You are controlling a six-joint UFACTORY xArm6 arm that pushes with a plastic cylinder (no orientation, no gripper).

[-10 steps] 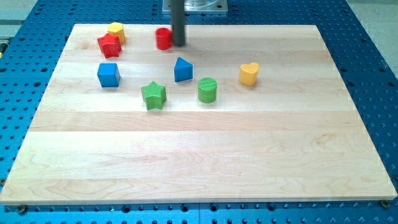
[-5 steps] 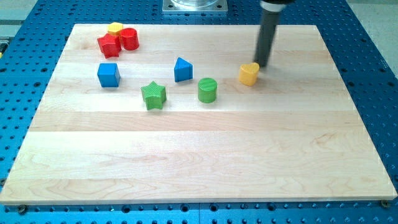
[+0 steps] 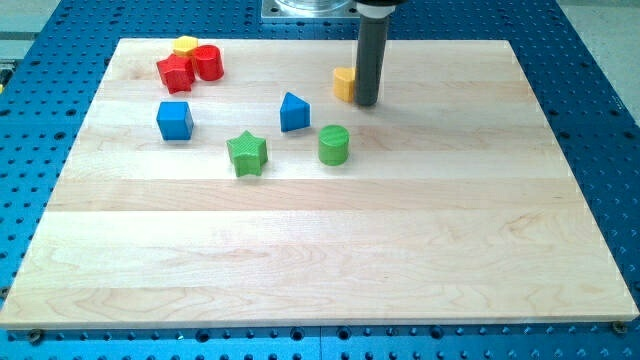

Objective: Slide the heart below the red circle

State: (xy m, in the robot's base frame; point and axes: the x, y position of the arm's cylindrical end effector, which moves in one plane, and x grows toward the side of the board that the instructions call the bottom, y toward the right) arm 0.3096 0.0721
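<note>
The yellow heart (image 3: 344,84) lies near the view's top, right of centre, partly hidden by my rod. My tip (image 3: 366,103) rests against the heart's right side. The red circle (image 3: 208,62) sits at the view's top left, touching the red star (image 3: 175,73) and next to a yellow block (image 3: 185,45). The heart is well to the right of the red circle and slightly lower in the view.
A blue cube (image 3: 174,120) lies at the left. A blue triangular block (image 3: 294,111), a green star (image 3: 247,153) and a green cylinder (image 3: 334,144) sit mid-board, below the heart. The wooden board (image 3: 320,260) ends in blue perforated table.
The red circle was pushed left against the red star. My tip then went to the heart's right side and has pushed it left and up.
</note>
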